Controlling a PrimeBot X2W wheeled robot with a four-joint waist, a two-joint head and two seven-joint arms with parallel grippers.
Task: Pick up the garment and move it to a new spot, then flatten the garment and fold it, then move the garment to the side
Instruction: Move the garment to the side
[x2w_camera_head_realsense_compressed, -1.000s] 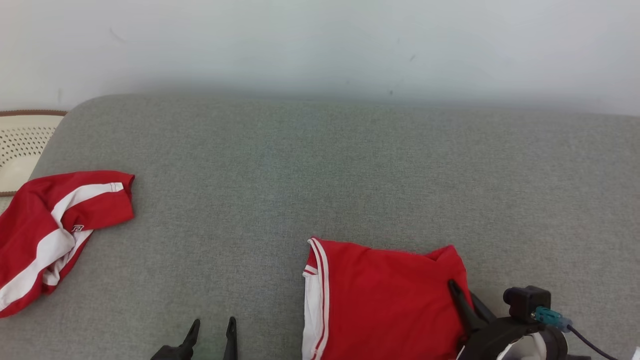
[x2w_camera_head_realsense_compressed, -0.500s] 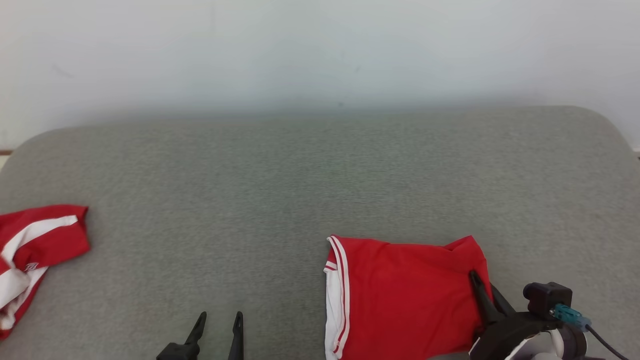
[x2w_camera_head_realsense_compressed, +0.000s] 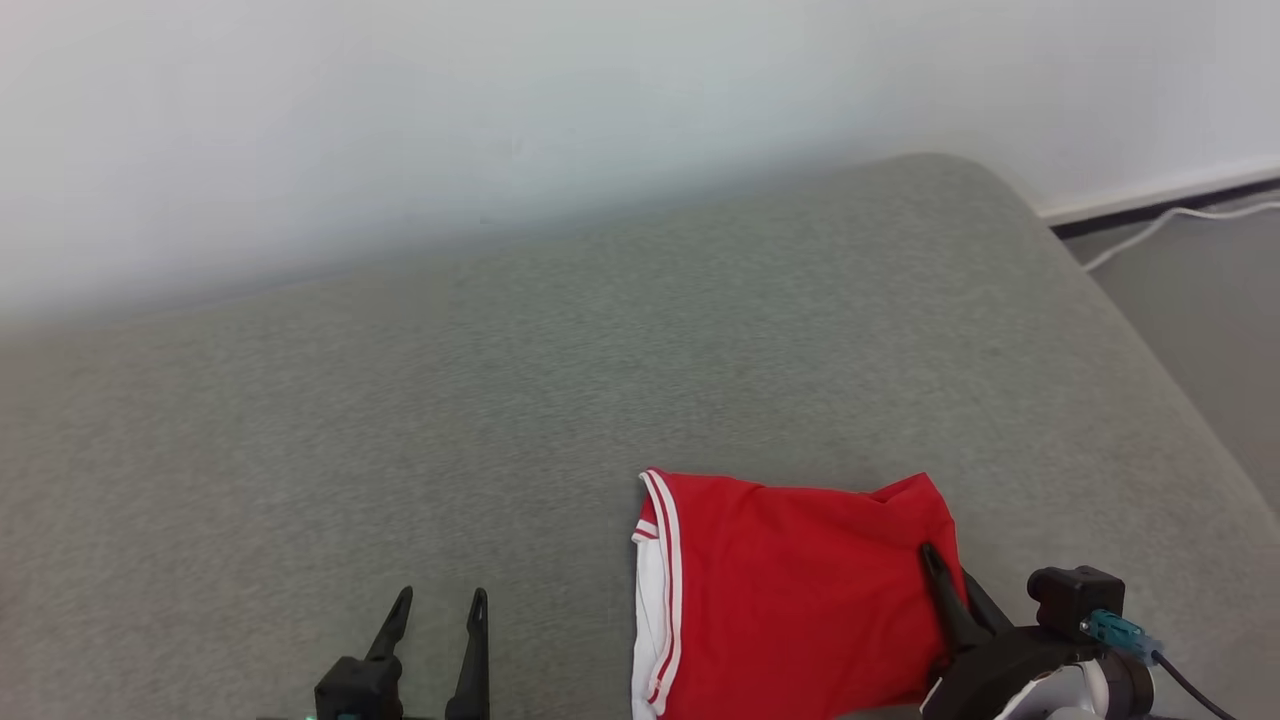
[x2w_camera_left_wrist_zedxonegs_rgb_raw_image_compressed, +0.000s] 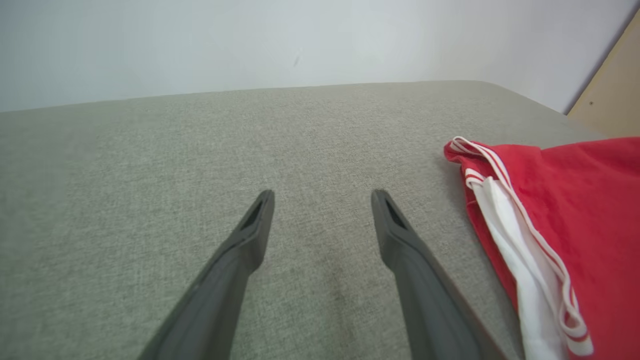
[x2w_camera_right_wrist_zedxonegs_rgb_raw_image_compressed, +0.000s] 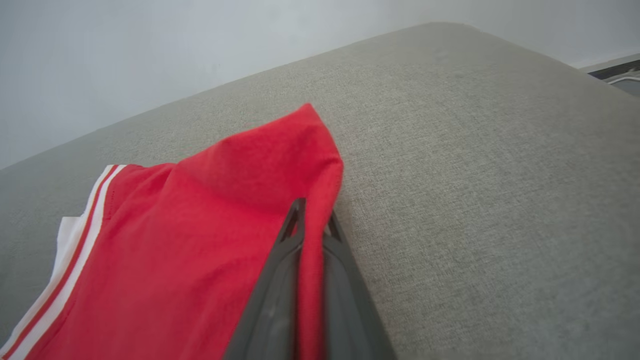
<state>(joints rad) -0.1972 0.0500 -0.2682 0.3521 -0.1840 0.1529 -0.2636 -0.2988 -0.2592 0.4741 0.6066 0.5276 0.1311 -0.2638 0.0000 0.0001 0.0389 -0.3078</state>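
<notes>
Dragging the folded red garment sideways looks like the step in hand, and it goes well only if the fold survives. The garment lies at the lower middle-right of the head view on the grey cushion, with its white-striped hem toward frame left. The right gripper is clamped on the garment's right edge: in the right wrist view red cloth runs up between the two fingers, which press together on it, and the corner tents above them. Whether every layer is caught, I cannot tell. The left gripper sits at the lower left of the head view, fingers apart and empty, near the striped hem but not touching it.

A low, slow pull toward frame right should let the layers trail flat rather than peel open. It should stop well short of the cushion's rounded end, beyond which a white cable lies on the floor. On release, the fingers should part fully and back straight out.
</notes>
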